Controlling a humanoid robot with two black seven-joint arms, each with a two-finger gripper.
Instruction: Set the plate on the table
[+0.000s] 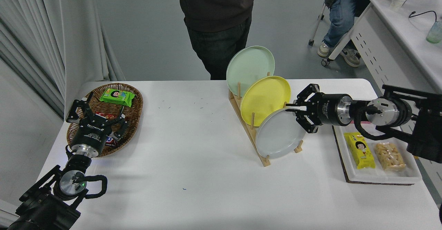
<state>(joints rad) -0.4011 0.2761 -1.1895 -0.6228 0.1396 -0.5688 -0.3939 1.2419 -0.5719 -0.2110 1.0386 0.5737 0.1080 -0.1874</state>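
The pale grey plate (278,135) stands on edge in the front slot of a wooden rack (259,151) on the white table (193,161). Behind it stand the yellow plate (264,97) and the mint-green plate (249,66). My right gripper (296,109) comes in slanting down from the right and is shut on the grey plate's upper right rim. The plate's lower edge is still in the rack. My left gripper (95,114) is parked open over a basket at the lower left.
A wicker basket (133,98) with snack packs sits at the left. A white tray (380,176) with two snack packs lies at the right, under my right arm. A person (217,16) stands at the far edge, behind the rack.
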